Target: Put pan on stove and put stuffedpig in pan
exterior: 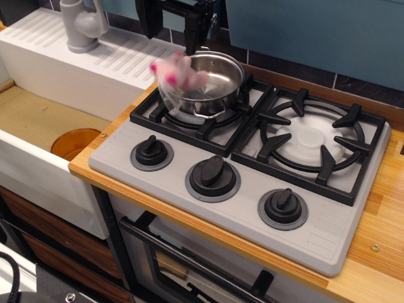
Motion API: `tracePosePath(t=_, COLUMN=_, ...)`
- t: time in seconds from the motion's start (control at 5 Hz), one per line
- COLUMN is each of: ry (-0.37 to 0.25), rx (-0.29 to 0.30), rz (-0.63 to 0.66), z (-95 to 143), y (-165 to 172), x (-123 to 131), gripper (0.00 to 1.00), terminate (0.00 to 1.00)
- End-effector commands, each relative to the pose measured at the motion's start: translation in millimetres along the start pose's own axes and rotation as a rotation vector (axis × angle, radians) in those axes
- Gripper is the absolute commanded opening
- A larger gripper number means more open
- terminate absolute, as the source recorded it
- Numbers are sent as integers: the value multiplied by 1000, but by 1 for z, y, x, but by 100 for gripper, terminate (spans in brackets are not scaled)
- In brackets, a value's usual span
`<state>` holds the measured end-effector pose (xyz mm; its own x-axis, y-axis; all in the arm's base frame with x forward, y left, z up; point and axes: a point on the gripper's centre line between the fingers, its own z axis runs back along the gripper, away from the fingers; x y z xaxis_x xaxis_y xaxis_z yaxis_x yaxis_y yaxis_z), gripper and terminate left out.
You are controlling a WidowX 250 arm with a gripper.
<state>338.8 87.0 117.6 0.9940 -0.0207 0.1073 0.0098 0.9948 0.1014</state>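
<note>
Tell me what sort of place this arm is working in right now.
It looks like a toy play kitchen: a grey two-burner stove with black knobs set in a wooden counter, a white sink with a faucet alongside, and an oven door handle below.

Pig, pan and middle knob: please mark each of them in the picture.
Pig (177, 71): the only view, on its blurred pink body at the pan's left rim.
Pan (218, 79): the only view, on the shiny inner wall.
Middle knob (213, 175): the only view, on its black grip.
</note>
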Motion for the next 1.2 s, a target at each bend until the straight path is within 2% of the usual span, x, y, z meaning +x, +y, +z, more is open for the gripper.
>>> tracePosePath(t=0.0, ry=-42, rx=-18, rz=9, z=13, y=-1, x=3, gripper=100, terminate=0)
tracePosePath(t=0.4, ry=-112, rx=-6, rz=28, z=23, y=-12, x=4, gripper=100, terminate=0)
tracePosePath(t=0.8, ry=-161, rx=87, rz=38, z=31, y=-22, x=7, gripper=100, terminate=0)
tracePosePath(t=1.0, ry=-157, rx=105, rz=41, z=36, y=-28, x=10, gripper=100, terminate=0)
